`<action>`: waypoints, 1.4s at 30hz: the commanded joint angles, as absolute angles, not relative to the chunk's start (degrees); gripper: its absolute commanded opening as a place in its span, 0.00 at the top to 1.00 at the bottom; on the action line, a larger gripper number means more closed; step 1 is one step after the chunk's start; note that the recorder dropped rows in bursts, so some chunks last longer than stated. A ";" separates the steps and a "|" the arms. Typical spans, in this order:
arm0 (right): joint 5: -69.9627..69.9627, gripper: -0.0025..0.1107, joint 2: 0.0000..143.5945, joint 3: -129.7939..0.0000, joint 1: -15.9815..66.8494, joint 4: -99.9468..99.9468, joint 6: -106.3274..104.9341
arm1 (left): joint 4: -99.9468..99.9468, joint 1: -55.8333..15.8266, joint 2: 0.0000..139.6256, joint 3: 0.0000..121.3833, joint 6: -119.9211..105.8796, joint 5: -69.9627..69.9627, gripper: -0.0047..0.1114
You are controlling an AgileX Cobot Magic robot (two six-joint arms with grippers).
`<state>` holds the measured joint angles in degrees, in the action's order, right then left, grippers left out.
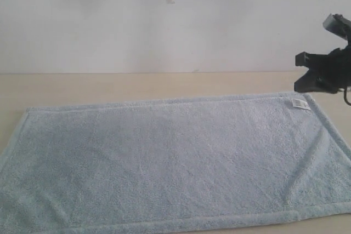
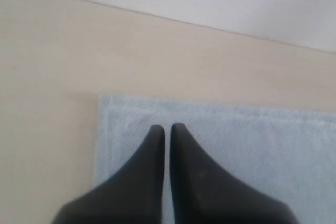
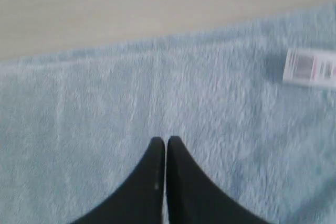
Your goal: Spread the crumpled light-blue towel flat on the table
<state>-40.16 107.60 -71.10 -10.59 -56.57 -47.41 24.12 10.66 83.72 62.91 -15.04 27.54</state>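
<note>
The light-blue towel (image 1: 175, 163) lies spread out flat on the beige table (image 1: 109, 86), its hemmed edges straight and its small white tag (image 1: 299, 103) at the far right corner. My right gripper (image 3: 166, 140) hovers shut above the towel (image 3: 105, 119) near the tag (image 3: 310, 67), with nothing between its fingers. In the exterior view its black arm (image 1: 323, 72) hangs above the table past the towel's far right corner. My left gripper (image 2: 166, 127) is shut and empty, above the towel's (image 2: 252, 145) far left corner; it does not show in the exterior view.
A white-grey wall (image 1: 164, 20) rises behind the table's far edge. Bare table (image 2: 79, 51) runs along the towel's far side and left of it. The towel's near edge reaches close to the bottom of the exterior view.
</note>
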 commanded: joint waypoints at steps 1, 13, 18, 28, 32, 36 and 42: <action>-32.91 0.97 93.65 -55.59 -10.82 -57.81 -45.50 | 7.41 10.74 71.18 52.53 -6.84 27.52 0.93; -8.40 0.97 31.40 -24.51 -10.61 -67.25 -53.55 | 9.59 7.22 23.92 26.78 2.76 6.51 0.93; -16.65 0.97 18.79 -20.06 -4.76 -66.66 -57.99 | 6.01 6.08 7.97 20.77 2.52 5.79 0.93; -16.93 0.98 7.48 -16.51 -1.28 -66.46 -58.40 | -0.37 1.27 0.00 19.01 2.90 18.84 0.93; -20.98 0.98 7.48 -16.51 -1.28 -66.57 -58.40 | 0.00 1.27 0.00 19.01 2.90 23.22 0.93; -21.00 0.98 7.48 -16.51 -0.98 -66.57 -58.40 | 0.00 1.27 0.00 19.01 2.90 23.33 0.93; -19.30 0.98 4.43 -14.83 0.24 -61.44 -58.28 | 0.00 1.27 0.00 19.01 2.90 23.19 0.93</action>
